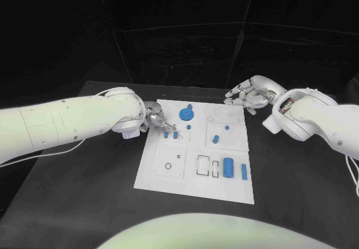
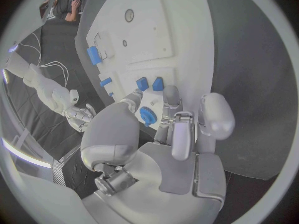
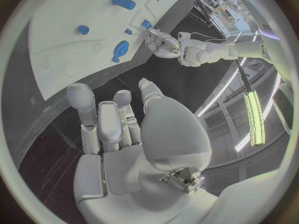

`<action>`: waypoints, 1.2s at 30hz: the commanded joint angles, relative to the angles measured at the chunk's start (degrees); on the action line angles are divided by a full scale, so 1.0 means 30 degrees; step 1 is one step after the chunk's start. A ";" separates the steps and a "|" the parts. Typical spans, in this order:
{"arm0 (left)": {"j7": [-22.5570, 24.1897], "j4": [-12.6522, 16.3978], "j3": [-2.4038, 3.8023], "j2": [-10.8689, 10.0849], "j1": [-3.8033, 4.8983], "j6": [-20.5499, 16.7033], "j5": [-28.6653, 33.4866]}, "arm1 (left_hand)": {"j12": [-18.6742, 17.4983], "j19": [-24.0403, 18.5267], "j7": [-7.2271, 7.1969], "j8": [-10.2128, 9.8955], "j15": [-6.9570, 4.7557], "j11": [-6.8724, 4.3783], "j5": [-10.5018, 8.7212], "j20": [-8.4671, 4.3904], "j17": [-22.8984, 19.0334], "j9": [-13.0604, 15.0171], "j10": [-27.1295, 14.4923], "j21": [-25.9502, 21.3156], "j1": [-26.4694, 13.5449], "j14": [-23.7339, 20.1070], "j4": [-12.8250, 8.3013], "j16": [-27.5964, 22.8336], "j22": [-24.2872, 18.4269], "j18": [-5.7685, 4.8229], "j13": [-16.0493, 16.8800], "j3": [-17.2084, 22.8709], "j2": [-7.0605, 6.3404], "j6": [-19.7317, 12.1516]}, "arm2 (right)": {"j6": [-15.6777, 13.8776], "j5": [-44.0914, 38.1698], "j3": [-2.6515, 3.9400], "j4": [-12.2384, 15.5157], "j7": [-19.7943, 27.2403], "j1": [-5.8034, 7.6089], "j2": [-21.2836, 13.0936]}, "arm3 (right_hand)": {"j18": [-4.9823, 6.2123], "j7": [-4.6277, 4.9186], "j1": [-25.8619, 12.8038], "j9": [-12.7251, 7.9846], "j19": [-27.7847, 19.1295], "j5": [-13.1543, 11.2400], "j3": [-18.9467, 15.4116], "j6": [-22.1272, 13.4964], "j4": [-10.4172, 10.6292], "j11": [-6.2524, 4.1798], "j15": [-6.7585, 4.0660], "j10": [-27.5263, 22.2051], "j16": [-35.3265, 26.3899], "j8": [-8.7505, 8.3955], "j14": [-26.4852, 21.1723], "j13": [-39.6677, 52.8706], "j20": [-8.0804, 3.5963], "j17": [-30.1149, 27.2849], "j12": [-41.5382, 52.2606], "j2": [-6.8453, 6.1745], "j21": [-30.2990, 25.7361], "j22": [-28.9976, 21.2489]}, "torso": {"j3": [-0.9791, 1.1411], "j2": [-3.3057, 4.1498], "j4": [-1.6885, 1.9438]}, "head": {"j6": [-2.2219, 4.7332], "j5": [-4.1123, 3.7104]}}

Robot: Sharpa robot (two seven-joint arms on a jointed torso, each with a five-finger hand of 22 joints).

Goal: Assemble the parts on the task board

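While the left hand is held over the far-left part of the white board, fingers apart and gripping nothing, two small blue pegs stand just beside it. One must be pinched next. The right hand hovers beyond the board's far corner, fingers loosely apart.

I think I am in a robot lab. My flat black table has dark walls around it, and long bright ceiling lights shine above racks of gear.
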 commanded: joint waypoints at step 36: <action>0.8443 -0.1274 -0.0492 0.2036 -0.0044 -0.4813 -0.6488 | -0.4258 -0.0973 0.0693 -0.3451 0.0784 0.0896 -0.0056 0.0840 -0.2971 -0.5996 -0.4467 -0.5786 0.7819 -0.0838 -0.3674 -0.3910 -0.5458 0.1059 -0.5835 0.1124 -0.0954 0.1365 | -0.0105 -0.0031 0.0009 -0.0197 0.0208 0.0022 0.0231 | 0.0379 -0.0041 0.0117 -0.0007 0.0005 0.0118 0.0029 -0.0134 0.0096 0.0029 -0.0120 -0.0145 -0.0117 0.0126 0.0121 -0.0056 -0.0075 -0.0006 -0.0081 0.0091 -0.0101 -0.0034 | -0.0004 0.0031 -0.0015 | 0.0410 -0.0400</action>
